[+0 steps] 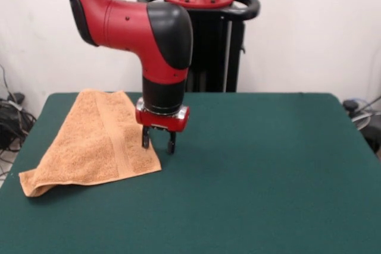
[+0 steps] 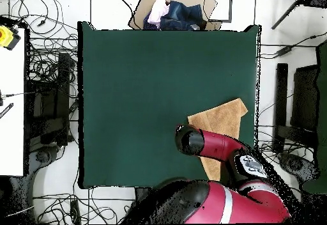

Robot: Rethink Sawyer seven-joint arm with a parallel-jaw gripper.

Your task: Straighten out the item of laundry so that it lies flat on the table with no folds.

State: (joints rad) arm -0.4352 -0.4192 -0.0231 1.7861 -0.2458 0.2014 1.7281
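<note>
1. The gripper (image 1: 158,143) hangs with its two fingers parted and nothing between them, tips low over the edge of the towel (image 1: 95,141). Whether the tips touch the cloth cannot be told.
2. The towel lies on the table (image 1: 268,171) to the side of the gripper, folded into a rough triangle, with one corner reaching just under the fingers and the far tip doubled over.
3. Risk: closing here may pinch both layers at once. The fold would then travel with the pull rather than open.
4. Risk: the fingers stand at the very hem. A shallow bite on fuzzy cloth could slip free mid-drag.
5. Risk: the towel already sits close to the table edge beside the gripper. A pull in that direction could carry it off the table.
6. In the overhead view the arm (image 2: 217,147) covers part of the towel, so hidden creases cannot be ruled out.
</note>
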